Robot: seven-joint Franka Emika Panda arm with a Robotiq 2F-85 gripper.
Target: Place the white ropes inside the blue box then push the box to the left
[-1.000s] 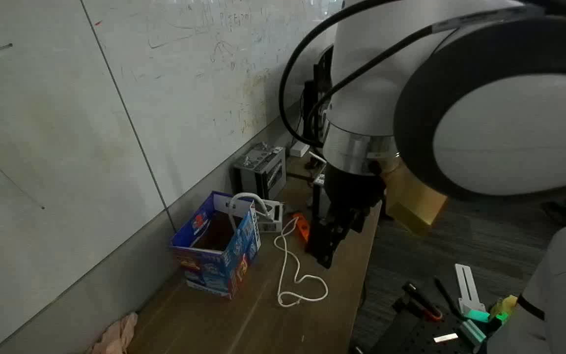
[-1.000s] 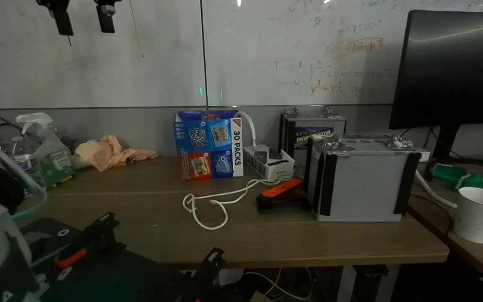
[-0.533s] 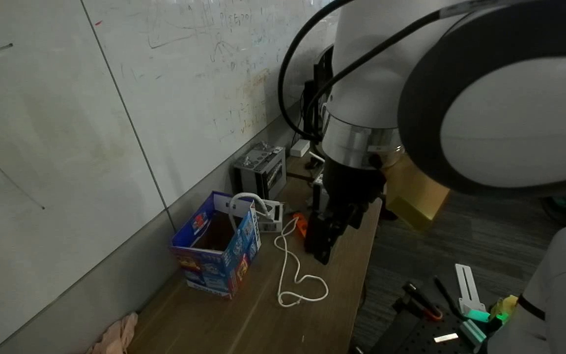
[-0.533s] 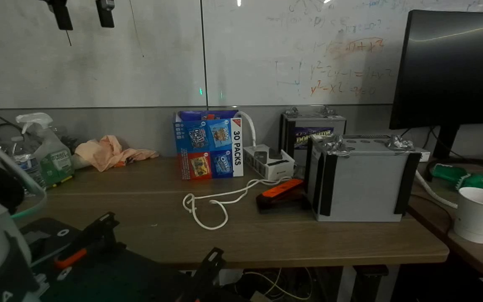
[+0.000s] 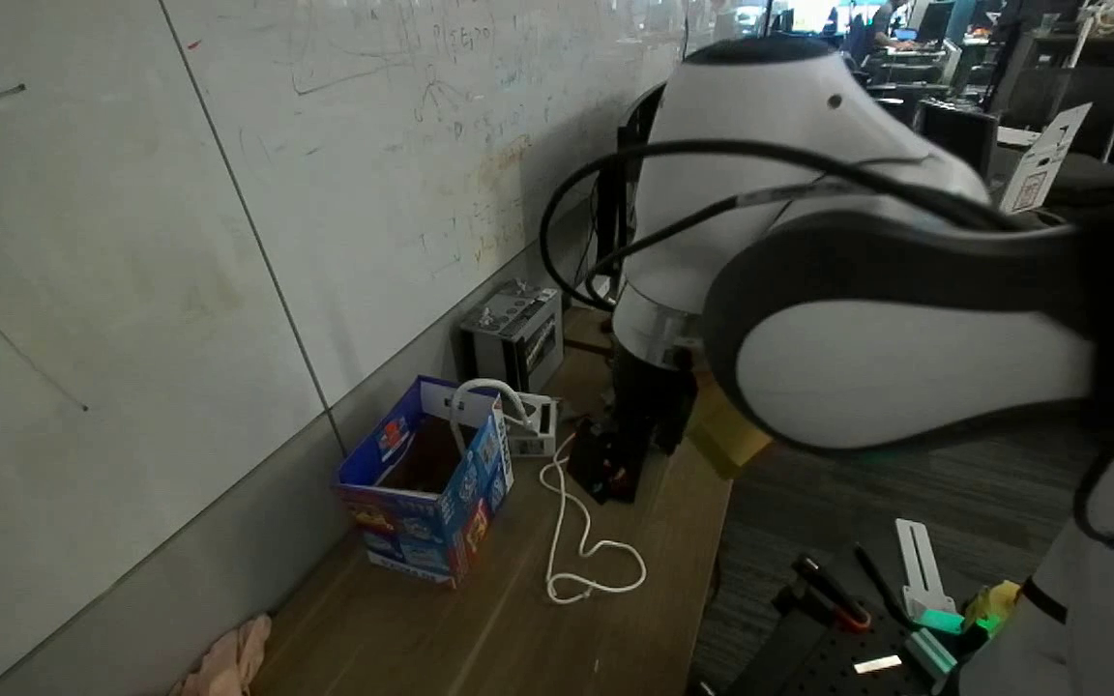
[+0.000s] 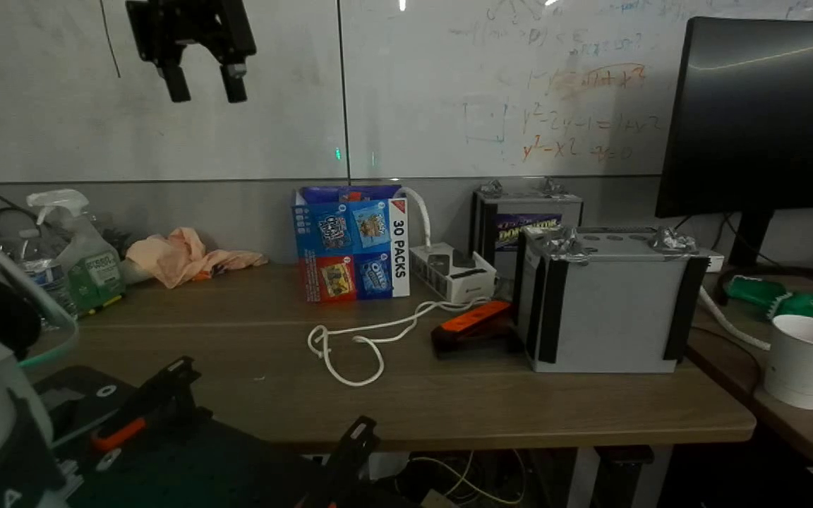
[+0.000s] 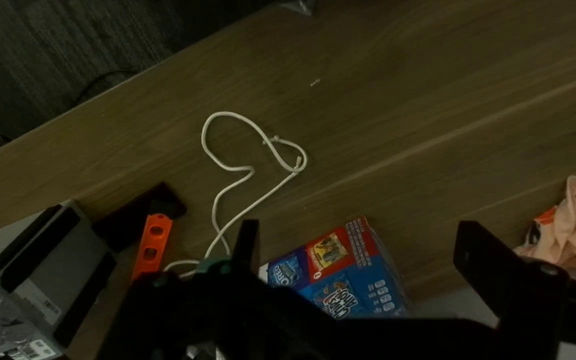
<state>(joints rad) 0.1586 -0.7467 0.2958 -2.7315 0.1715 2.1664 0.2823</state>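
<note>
While the tool (image 6: 207, 92) hovers, white rope (image 7: 252, 171) lies below.

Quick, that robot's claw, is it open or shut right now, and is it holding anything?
Black two-fingered gripper: open and holding nothing; the thin white rope lies on the brown wooden table.

Marked whiteboard (image 6: 413, 106) behind wooden table (image 6: 463, 395), dark floor (image 5: 808, 493)
</note>
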